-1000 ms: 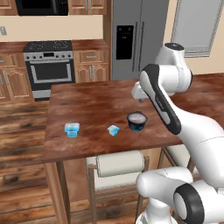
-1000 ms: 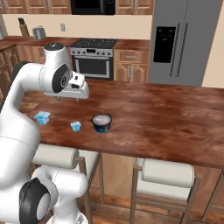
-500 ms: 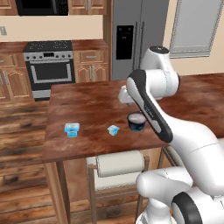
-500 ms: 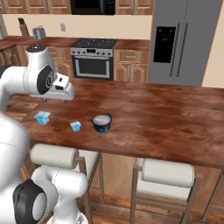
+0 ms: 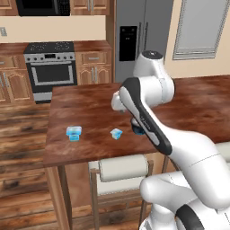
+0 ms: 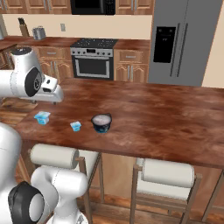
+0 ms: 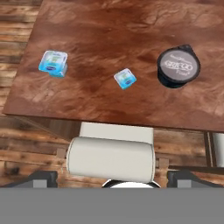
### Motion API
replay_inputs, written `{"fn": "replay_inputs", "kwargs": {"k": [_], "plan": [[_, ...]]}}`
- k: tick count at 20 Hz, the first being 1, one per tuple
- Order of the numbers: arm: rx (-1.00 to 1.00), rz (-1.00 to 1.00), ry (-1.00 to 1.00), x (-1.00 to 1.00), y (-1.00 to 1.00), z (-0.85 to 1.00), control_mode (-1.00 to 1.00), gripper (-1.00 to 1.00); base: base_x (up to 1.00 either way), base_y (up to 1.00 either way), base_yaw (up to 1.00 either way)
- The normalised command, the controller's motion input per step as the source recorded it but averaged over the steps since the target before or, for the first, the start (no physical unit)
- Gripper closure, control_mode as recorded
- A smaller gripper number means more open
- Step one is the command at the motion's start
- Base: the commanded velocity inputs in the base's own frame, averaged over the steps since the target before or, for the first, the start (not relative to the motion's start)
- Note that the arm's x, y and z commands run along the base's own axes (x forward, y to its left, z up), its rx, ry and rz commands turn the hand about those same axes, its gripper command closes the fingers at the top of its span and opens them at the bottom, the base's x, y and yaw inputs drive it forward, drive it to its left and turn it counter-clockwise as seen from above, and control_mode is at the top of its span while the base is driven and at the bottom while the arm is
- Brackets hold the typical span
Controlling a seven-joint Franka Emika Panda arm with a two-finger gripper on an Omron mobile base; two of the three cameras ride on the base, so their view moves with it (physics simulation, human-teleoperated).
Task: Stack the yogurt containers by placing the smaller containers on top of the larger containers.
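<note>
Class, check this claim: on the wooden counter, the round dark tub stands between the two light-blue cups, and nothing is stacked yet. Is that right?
Not quite. The round dark tub stands at one end of the row, not between the cups. The smaller light-blue cup is the middle one, with the bigger light-blue cup at the other end. The hand view shows this plainly. Nothing is stacked yet; that part holds.

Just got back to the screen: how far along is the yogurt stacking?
Nothing is stacked yet. The tub stands alone on the counter, and the bigger cup and the smaller cup sit apart beside it. The jaws are open and empty, high above. Both cups remain to be placed.
</note>
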Motion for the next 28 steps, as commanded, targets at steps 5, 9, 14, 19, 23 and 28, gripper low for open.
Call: {"fn": "replay_inputs", "kwargs": {"k": [5, 9, 14, 19, 23, 28], "plan": [[0.00, 0.00, 0.00, 0.00, 0.23, -0.06, -1.00, -1.00, 0.00, 0.00, 0.00], [0.05, -0.01, 0.00, 0.00, 0.22, -0.23, -1.00, -1.00, 0.00, 0.00, 0.00], [0.09, -0.02, 0.00, 0.01, 0.27, -0.28, -1.00, -1.00, 0.00, 0.00, 0.00], [0.09, 0.00, 0.00, 0.07, 0.27, -0.25, -1.00, -1.00, 0.00, 0.00, 0.00], [0.03, -0.01, 0.00, 0.20, 0.31, -0.24, -1.00, -1.00, 0.00, 0.00, 0.00], [0.00, -0.02, 0.00, 0.38, 0.28, -0.20, -1.00, -1.00, 0.00, 0.00, 0.00]]}}
